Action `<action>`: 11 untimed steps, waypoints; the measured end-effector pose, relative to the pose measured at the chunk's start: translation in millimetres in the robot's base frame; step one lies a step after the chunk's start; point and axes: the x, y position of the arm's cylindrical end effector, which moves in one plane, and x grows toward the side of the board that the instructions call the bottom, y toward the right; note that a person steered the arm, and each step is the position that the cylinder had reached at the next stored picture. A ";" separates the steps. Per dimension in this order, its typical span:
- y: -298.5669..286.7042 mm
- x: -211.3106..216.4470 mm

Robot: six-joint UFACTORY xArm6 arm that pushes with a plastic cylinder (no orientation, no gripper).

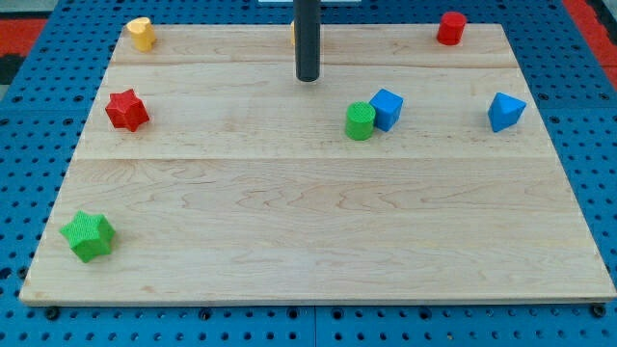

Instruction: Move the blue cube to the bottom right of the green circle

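The blue cube point(387, 108) sits on the wooden board, touching the upper right side of the green circle point(361, 120), a short green cylinder, right of the board's centre near the view's top. My tip point(308, 78) is the lower end of the dark rod, up and to the left of both blocks, apart from them.
A blue triangular block point(505, 112) lies at the right. A red cylinder point(450, 28) is at top right, a yellow block point(142, 33) at top left, a red star point(126, 110) at left, a green star point(89, 236) at bottom left. An orange block point(294, 34) is mostly hidden behind the rod.
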 end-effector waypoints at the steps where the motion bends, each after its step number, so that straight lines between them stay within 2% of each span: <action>1: 0.0 -4.5; 3: 4.0 -2.9; 5: 87.0 26.4; 8: 158.9 120.1; 9: 158.9 94.9; 10: 128.8 73.9; 11: 130.2 95.7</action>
